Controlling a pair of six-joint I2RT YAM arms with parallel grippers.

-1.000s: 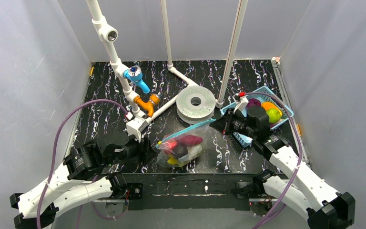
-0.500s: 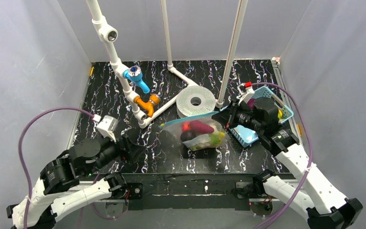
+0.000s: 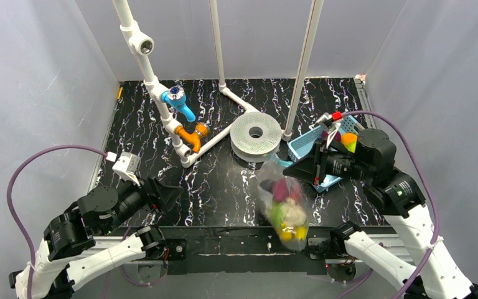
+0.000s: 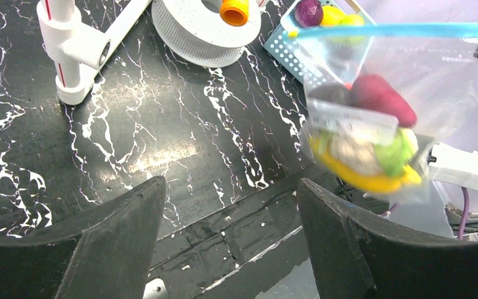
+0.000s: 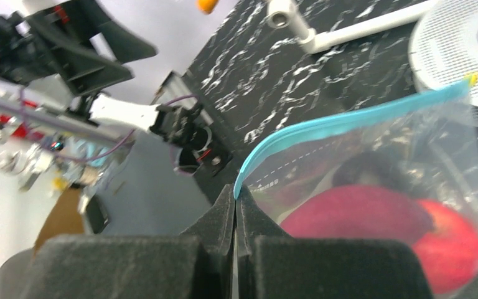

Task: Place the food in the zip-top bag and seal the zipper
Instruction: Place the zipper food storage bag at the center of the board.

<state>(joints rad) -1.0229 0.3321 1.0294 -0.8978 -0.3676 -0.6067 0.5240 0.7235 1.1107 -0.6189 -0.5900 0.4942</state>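
Observation:
The clear zip-top bag (image 3: pixel 284 208) hangs in the air near the table's front edge, blurred. My right gripper (image 3: pixel 291 167) is shut on one end of its teal zipper (image 5: pixel 348 121), the jaws pinched together at the strip (image 5: pixel 235 192). Inside the bag are a red apple (image 5: pixel 451 249), a dark red piece (image 4: pixel 383 99), a white lumpy piece (image 4: pixel 353 151), a green piece (image 4: pixel 396 152) and a yellow banana (image 4: pixel 364 179). The zipper (image 4: pixel 398 30) runs level along the bag's top. My left gripper (image 4: pixel 230 193) is open and empty, high at the front left (image 3: pixel 162 193), apart from the bag.
The light-blue mesh basket (image 3: pixel 303 147) sits at the right under my right arm, holding a purple fruit (image 4: pixel 309 11) and other fruits (image 3: pixel 348 140). A white spool (image 3: pixel 256 134) lies mid-table. A white pipe frame with a blue valve (image 3: pixel 177 99) and an orange valve (image 3: pixel 193 134) stands at the back left.
My right gripper has lifted the bag off the table by the zipper end and swung it toward the front edge, where it now hangs. My left arm has drawn back to the left.

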